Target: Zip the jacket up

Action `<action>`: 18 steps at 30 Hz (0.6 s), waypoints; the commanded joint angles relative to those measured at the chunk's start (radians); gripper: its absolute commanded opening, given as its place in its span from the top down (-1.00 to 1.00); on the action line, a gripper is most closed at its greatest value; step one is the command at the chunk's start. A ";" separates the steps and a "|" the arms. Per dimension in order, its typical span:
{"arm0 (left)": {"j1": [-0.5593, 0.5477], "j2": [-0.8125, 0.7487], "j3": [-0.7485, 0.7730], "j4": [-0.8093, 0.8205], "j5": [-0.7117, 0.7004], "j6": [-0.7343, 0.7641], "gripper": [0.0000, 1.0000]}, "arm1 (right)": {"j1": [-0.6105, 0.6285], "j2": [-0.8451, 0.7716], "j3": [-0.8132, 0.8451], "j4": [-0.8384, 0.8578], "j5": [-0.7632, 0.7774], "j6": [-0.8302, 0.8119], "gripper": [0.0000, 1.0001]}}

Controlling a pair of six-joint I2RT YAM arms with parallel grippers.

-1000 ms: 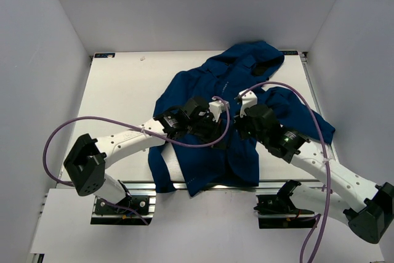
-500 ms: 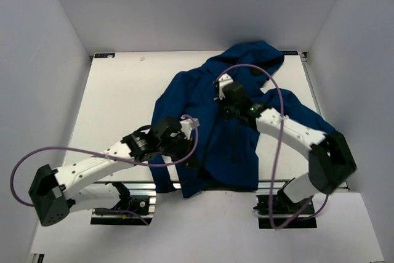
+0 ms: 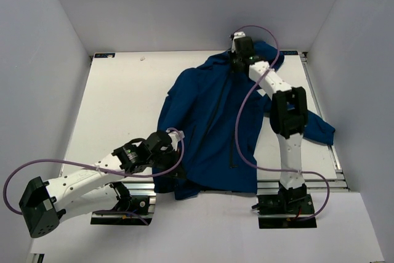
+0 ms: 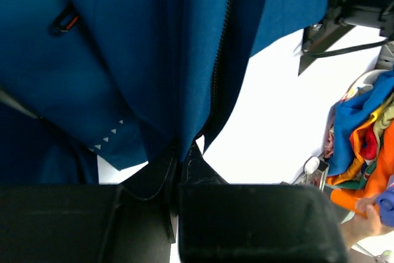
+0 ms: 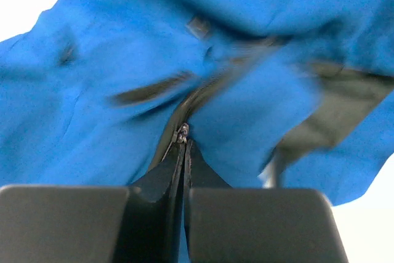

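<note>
Two pinches: left gripper (image 4: pixel 181 159) clamped on the jacket (image 3: pixel 209 121) hem, right gripper (image 5: pixel 183 143) clenched on the zipper pull (image 5: pixel 183 131) at the jacket's collar. I'd pull that line taut and straight.

This is looking like a robotics lab cell: plain white walls (image 3: pixel 37 60) are boxing in a white table (image 3: pixel 123 103), purple cables (image 3: pixel 74 164) are trailing, bright garments (image 4: pixel 369 127) are piling alongside

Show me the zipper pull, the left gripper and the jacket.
zipper pull (image 5: pixel 183 131): right wrist view, small metal tab above the fingertips.
left gripper (image 4: pixel 182 155): left wrist view, midway between its fingertips.
jacket (image 3: pixel 203 115): top external view, blue front panel.
</note>
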 commanded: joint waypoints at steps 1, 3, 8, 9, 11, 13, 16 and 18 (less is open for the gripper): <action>-0.024 -0.007 -0.033 -0.141 0.102 -0.016 1.00 | -0.108 0.164 0.329 0.071 0.144 -0.035 1.00; -0.023 -0.001 -0.042 -0.143 0.099 -0.017 1.00 | -0.132 0.227 0.417 0.084 0.172 -0.041 1.00; -0.023 0.013 -0.048 -0.135 0.088 -0.028 1.00 | -0.149 0.316 0.468 0.238 0.198 -0.124 1.00; -0.023 0.022 -0.048 -0.137 0.090 -0.028 1.00 | -0.149 0.322 0.468 0.255 0.183 -0.125 1.00; -0.023 0.028 -0.043 -0.129 0.094 -0.028 1.00 | -0.149 0.327 0.460 0.290 0.161 -0.131 1.00; -0.023 0.033 -0.030 -0.125 0.091 -0.025 1.00 | -0.142 0.319 0.447 0.333 0.121 -0.144 1.00; -0.023 0.053 0.010 -0.094 0.076 -0.022 1.00 | -0.114 0.229 0.327 0.377 0.039 -0.199 0.97; -0.023 0.093 0.071 -0.112 0.044 -0.002 -0.09 | -0.091 0.160 0.180 0.408 -0.011 -0.217 -0.33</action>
